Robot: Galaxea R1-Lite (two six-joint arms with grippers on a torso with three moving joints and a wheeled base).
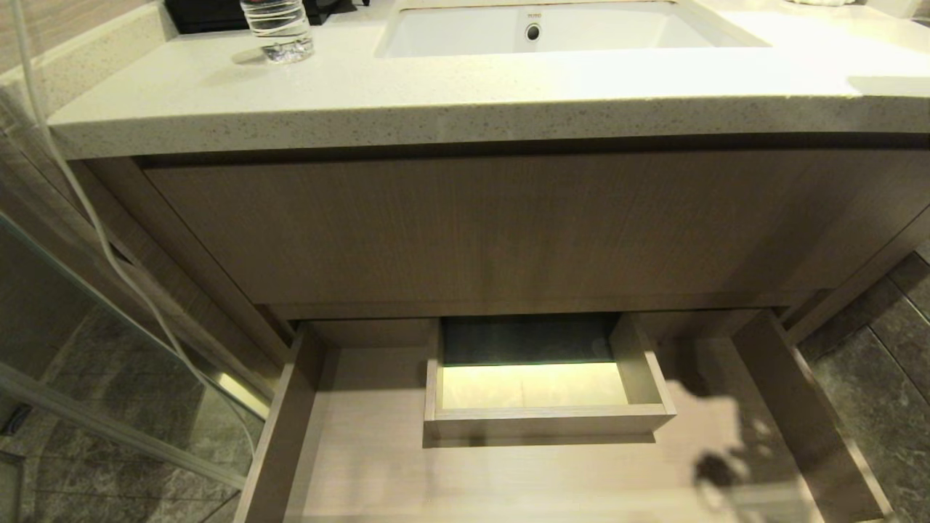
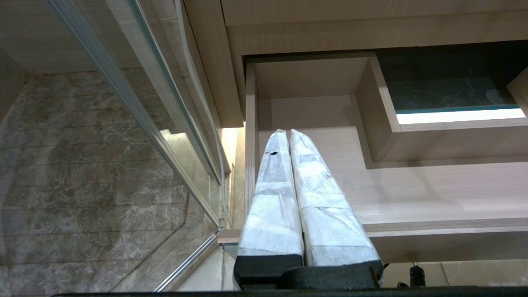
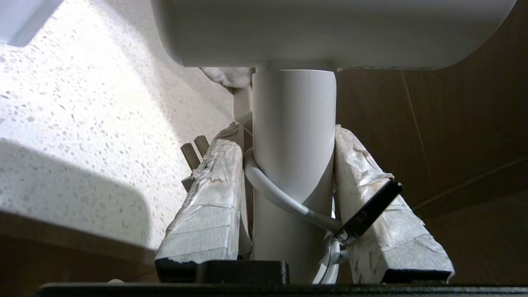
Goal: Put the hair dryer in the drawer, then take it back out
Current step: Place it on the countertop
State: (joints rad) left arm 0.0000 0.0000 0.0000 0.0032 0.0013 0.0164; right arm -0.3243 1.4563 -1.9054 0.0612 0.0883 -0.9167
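Note:
In the right wrist view, the white hair dryer's straight handle (image 3: 293,136) stands between the taped fingers of my right gripper (image 3: 288,128), which is shut on it. Its barrel (image 3: 330,29) spans the view beyond the fingertips. The white cord (image 3: 280,198) loops round the handle, and the black strap (image 3: 371,208) lies against one finger. The hair dryer and the right arm are outside the head view. The drawer (image 1: 287,421) stands pulled open below the vanity, with a small inner box (image 1: 548,418) at its back. My left gripper (image 2: 287,132) is shut and holds nothing, by the drawer's (image 2: 412,189) front left corner.
The speckled countertop (image 1: 436,94) carries a white sink (image 1: 538,29) and a water bottle (image 1: 280,29). A tall wood-grain panel (image 1: 508,232) hangs above the drawer. A glass shower panel (image 1: 87,349) and a hanging white cable (image 1: 94,225) stand at the left. The counter's (image 3: 103,123) edge is close beside the right gripper.

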